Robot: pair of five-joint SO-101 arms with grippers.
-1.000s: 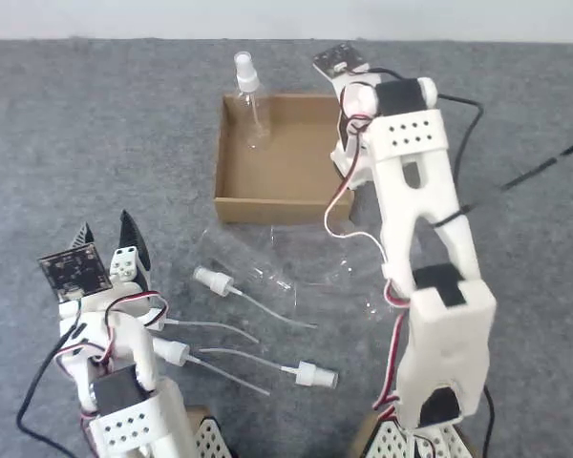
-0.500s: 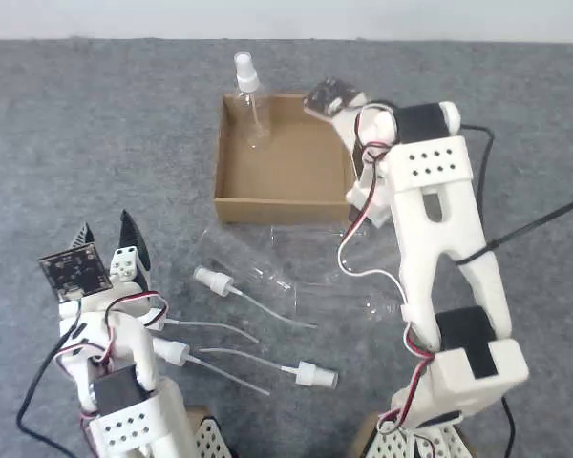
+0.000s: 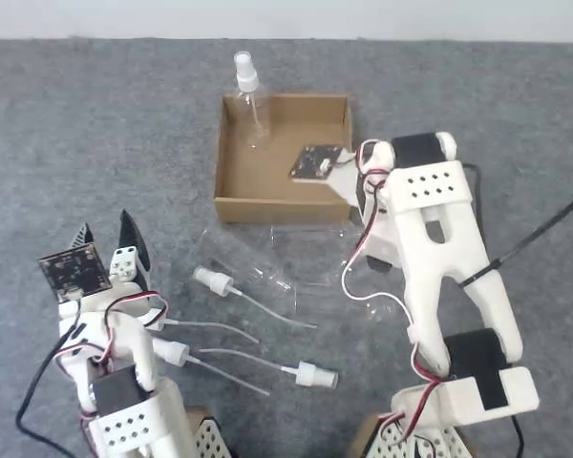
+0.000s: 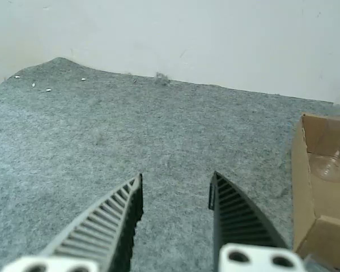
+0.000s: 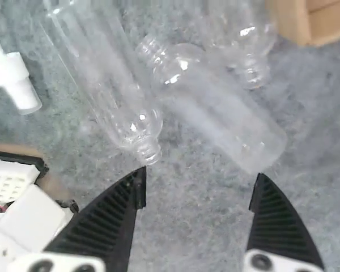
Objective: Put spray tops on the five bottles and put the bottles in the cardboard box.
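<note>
Presently, cardboard box point(image 3: 267, 208): open-topped, at the far middle of the table point(image 3: 95, 124)
capped bottle point(image 3: 252, 107): upright inside the box, in its far left corner
uncapped bottles point(image 5: 215, 107): lying on their sides on the table, just in front of the box
spray tops point(image 3: 213, 280): loose on the table, nearer than the uncapped bottles
right gripper point(image 5: 200, 174): above the uncapped bottles, fingers apart, gripping nothing
left gripper point(image 4: 177, 178): over bare table, left of the box, fingers apart, gripping nothing
</note>
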